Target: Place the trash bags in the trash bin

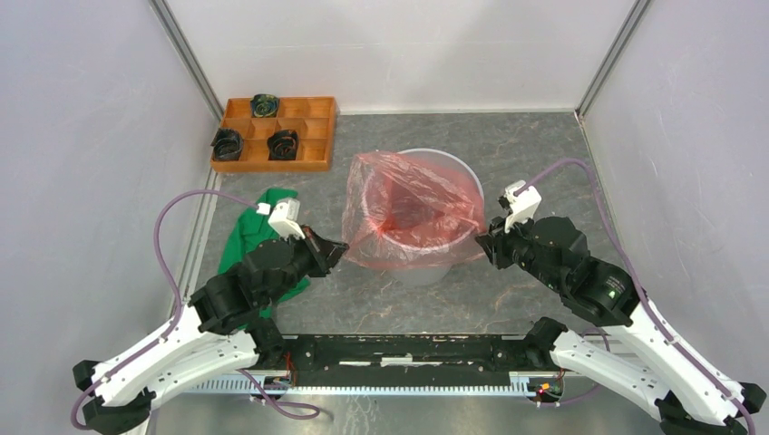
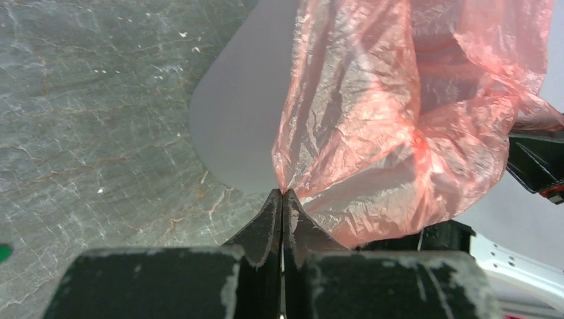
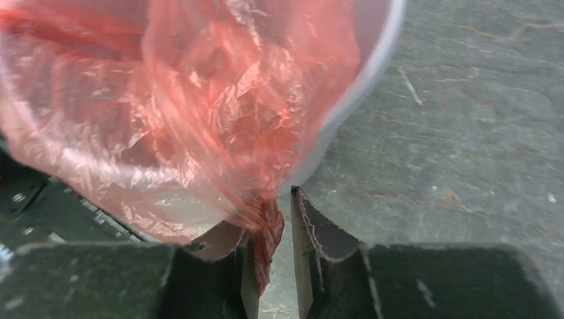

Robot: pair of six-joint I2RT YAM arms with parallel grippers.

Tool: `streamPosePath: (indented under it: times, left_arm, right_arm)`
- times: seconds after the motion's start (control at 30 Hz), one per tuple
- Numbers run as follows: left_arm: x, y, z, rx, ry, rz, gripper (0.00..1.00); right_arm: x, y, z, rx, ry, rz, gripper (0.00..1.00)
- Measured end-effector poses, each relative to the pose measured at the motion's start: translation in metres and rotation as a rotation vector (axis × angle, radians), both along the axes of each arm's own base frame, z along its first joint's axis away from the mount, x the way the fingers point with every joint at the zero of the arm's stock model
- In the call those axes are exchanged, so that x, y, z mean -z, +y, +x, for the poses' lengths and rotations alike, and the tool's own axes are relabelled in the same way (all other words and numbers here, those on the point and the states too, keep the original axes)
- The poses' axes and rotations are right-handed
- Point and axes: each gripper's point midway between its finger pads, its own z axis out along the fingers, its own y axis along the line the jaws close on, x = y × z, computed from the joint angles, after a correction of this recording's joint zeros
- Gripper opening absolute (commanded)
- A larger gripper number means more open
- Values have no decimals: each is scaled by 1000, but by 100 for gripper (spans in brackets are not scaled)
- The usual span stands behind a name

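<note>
**Bag** (image 1: pixel 413 204): red-orange, translucent, crinkled. We log it draped over the mouth of the bin (image 1: pixel 435 156). It sags inside and spills down the outer wall from 6 to 9 o'clock. The rim from 12 to 3 o'clock shows bare.

**Bin**: pale grey, upright, mid-table (image 1: pixel 363 304).

**Left claw** (image 1: pixel 340 251): at 8 o'clock of the bin, just beside its wall. In its wrist view we find the left claw (image 2: pixel 282 194) with jaws pressed together on a pinch of the bag (image 2: pixel 392 119). The plastic fans out toward 1 o'clock from the tips, across the bin (image 2: pixel 233 119) wall.

**Right claw** (image 1: pixel 485 243): at 4 o'clock of the bin, where a corner of the bag draws to a point. In its wrist view the right claw (image 3: pixel 273 216) has jaws parted by a narrow gap. A twisted strand of the bag (image 3: pixel 199 113) hangs in that gap, against the finger at 9 o'clock. A sliver of table shows between the strand and the finger at 3 o'clock, so we record no clamp. The bin (image 3: pixel 372 60) rim curves past at 1 o'clock.

**Tray** (image 1: pixel 272 167): brown wood, at 10 o'clock of the bin, well apart. It holds three black rolls (image 1: pixel 284 143), one in a far compartment and two in near ones.

**Cloth** (image 1: pixel 263 227): green, at 9 o'clock of the bin, partly under the left arm.
</note>
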Motion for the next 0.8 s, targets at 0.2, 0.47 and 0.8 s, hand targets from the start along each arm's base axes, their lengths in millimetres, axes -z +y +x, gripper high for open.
streamPosePath:
  times: [0.2, 0.47, 0.8]
  left_arm:
    - [25, 2, 20, -89, 11, 96, 2]
    - [58, 0, 42, -142, 85, 374, 7]
    - [28, 32, 21, -93, 53, 447, 83]
  right_arm:
    - [16, -26, 25, 187, -76, -58, 42]
    - [29, -48, 33, 251, -122, -184, 84]
    - [-72, -38, 1, 54, -233, -54, 98]
